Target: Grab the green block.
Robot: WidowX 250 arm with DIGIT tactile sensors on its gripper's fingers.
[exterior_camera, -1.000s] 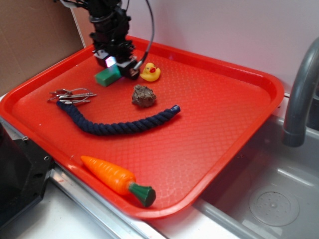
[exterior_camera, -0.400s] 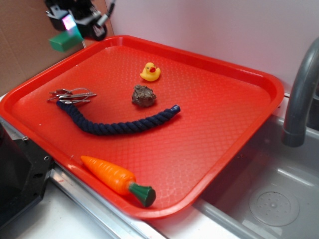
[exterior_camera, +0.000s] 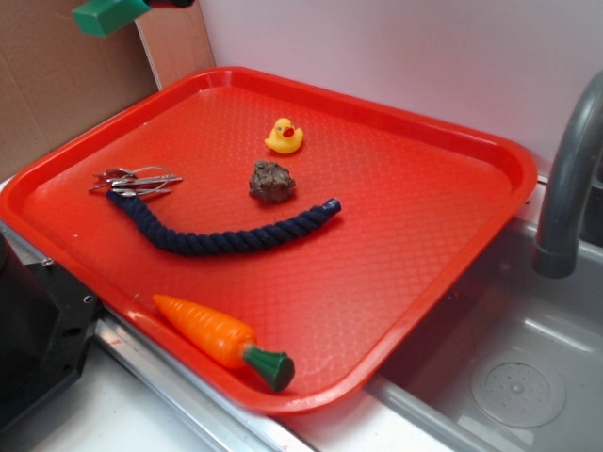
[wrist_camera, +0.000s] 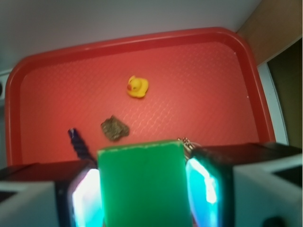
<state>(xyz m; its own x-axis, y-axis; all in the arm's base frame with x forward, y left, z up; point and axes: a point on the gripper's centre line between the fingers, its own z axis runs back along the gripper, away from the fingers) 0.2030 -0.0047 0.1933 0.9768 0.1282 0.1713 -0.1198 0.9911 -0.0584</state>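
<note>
Green block (wrist_camera: 144, 184) clamped in the gripper (wrist_camera: 142, 189), high above the red tray (exterior_camera: 452, 245).

Wrist view shows a glowing pad (wrist_camera: 201, 187) pressed to each side of it; the exterior view catches it at the top left, clear of the tray. Below lie a yellow duck (exterior_camera: 284, 137), brown lump (exterior_camera: 271, 181), navy rope (exterior_camera: 221, 234), metal rings (exterior_camera: 137, 180) and toy carrot (exterior_camera: 219, 340).
</note>
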